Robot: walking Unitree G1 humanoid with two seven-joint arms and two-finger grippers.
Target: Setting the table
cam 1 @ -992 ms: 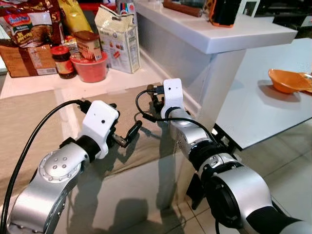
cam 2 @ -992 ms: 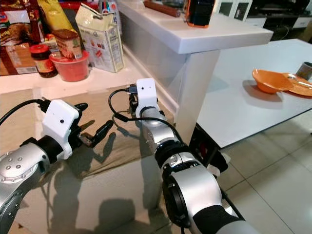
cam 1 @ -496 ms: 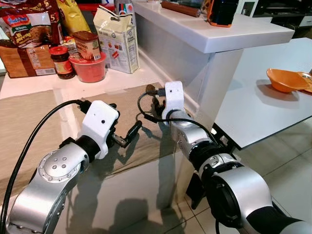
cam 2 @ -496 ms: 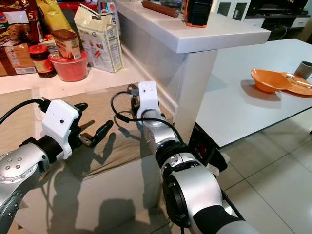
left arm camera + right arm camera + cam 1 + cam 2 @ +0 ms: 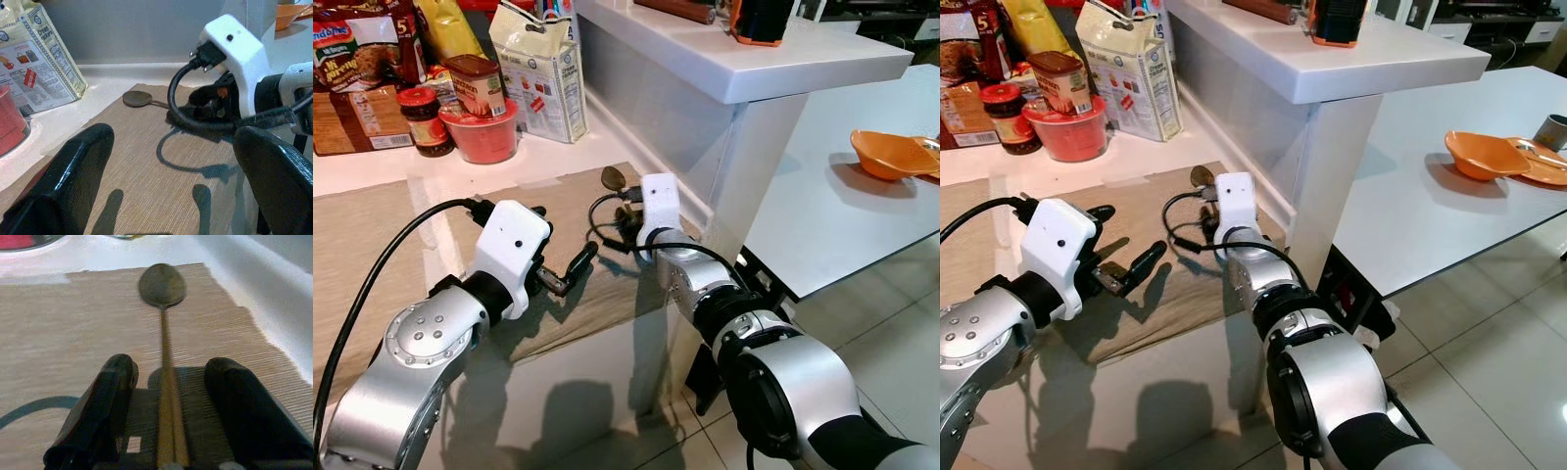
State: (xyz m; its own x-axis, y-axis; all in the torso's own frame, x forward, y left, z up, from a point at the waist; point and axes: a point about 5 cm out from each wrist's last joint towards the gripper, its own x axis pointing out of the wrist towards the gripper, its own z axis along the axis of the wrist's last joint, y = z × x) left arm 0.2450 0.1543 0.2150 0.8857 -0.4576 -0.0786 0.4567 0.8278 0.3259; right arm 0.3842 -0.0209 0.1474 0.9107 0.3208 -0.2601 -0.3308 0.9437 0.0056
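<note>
I see the spoon (image 5: 163, 323) lying on the placemat (image 5: 58, 333) near its far corner, handle between the right gripper's (image 5: 168, 406) open fingers. I should close squarely on the handle before lifting. The left gripper (image 5: 166, 171) hovers open over the placemat's middle.

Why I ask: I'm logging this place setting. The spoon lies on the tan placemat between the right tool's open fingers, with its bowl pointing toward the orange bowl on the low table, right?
Not quite. The spoon does lie on the placemat between the right tool's open fingers, but its bowl points toward the counter's back edge, not the orange bowl, as the right wrist view shows.
</note>
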